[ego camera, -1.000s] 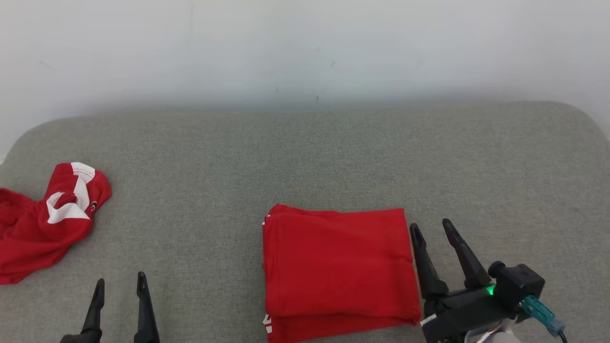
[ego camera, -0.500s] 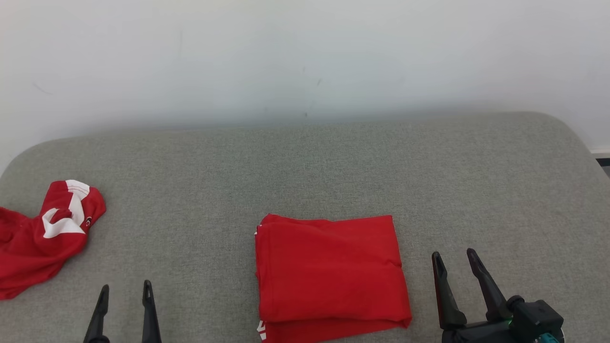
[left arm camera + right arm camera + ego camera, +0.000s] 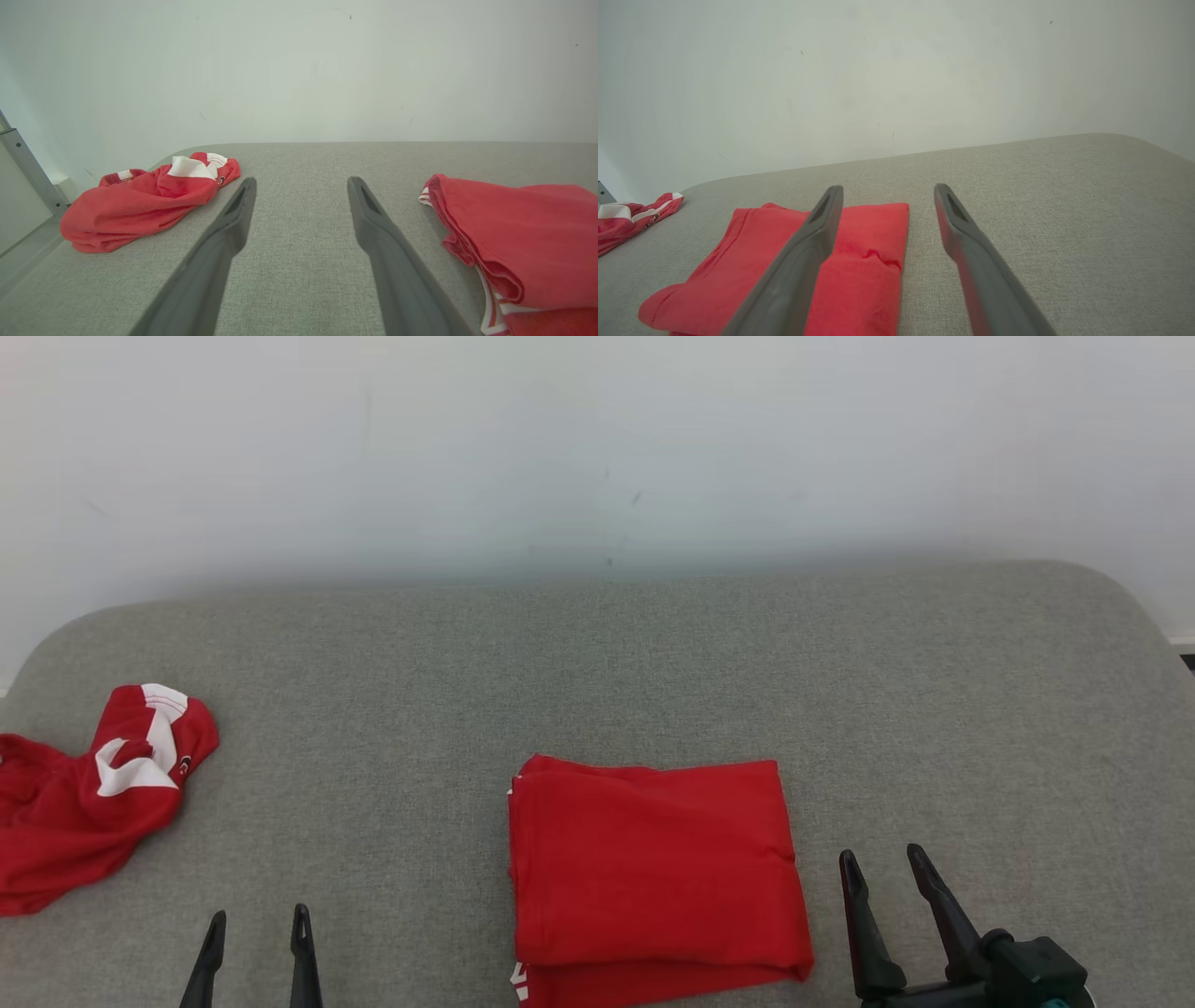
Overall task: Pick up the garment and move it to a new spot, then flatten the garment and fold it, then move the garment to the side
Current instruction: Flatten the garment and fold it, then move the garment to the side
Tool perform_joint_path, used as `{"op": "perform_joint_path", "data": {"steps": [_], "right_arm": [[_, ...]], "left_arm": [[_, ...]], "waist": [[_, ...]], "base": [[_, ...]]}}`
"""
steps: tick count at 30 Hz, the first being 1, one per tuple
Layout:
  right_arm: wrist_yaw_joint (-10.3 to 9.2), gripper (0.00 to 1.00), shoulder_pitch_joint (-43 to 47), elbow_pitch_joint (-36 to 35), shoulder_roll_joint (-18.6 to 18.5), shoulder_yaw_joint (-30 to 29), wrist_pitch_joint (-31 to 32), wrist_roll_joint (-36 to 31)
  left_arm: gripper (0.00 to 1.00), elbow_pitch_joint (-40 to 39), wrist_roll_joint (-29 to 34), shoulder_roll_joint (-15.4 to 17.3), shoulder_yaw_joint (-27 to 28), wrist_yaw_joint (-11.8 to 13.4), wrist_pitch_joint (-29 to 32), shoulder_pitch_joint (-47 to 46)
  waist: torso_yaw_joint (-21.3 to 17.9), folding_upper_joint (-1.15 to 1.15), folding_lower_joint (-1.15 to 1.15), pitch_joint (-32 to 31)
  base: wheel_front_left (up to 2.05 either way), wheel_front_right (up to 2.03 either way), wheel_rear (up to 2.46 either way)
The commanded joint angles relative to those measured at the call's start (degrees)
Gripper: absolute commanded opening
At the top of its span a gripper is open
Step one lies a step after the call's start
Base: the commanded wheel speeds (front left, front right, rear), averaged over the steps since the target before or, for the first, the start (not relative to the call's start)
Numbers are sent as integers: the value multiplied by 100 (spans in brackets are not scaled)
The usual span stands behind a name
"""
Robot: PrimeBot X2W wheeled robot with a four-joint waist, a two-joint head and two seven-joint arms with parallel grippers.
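A red garment (image 3: 653, 873) lies folded into a neat rectangle on the grey cushioned surface (image 3: 597, 663), near its front middle. In the left wrist view the folded garment (image 3: 528, 238) is at the right; in the right wrist view the garment (image 3: 859, 266) lies low and left, partly behind a finger. My right gripper (image 3: 882, 863) stands open just right of the fold, apart from it, nothing between its fingers. My left gripper (image 3: 258, 926) is open at the lower left, well clear of the fold.
A second red garment with white stripes (image 3: 89, 793) lies crumpled at the left edge of the surface, also in the left wrist view (image 3: 145, 198). A pale wall (image 3: 597, 448) rises behind. A metal post (image 3: 25, 163) stands beyond the left edge.
My right gripper has drawn back from the folded garment's right edge toward the front. The left gripper sits lower in view. The camera has shifted a little; the garments lie unchanged.
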Motion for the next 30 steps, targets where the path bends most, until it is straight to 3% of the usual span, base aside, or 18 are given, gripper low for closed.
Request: {"op": "perform_joint_path", "data": {"steps": [1,21,30], "right_arm": [[-15,100,-12,12,29,8,1,-24],[-15,100,-185,171,-38,156,1,-87],[-15,100,-947,892,-210,239,1,-122]], "left_arm": [[100,7,-46,0,-2,-3,-19,58],[100,62,-112,-14,-40,34,-19,19],[100,138,-135,-15,-110,41,-19,-98]], "waist": [[7,0,0,4],[52,0,0,19],[120,0,0,11]], "base": [[0,0,0],[0,0,0],[0,0,0]]}}
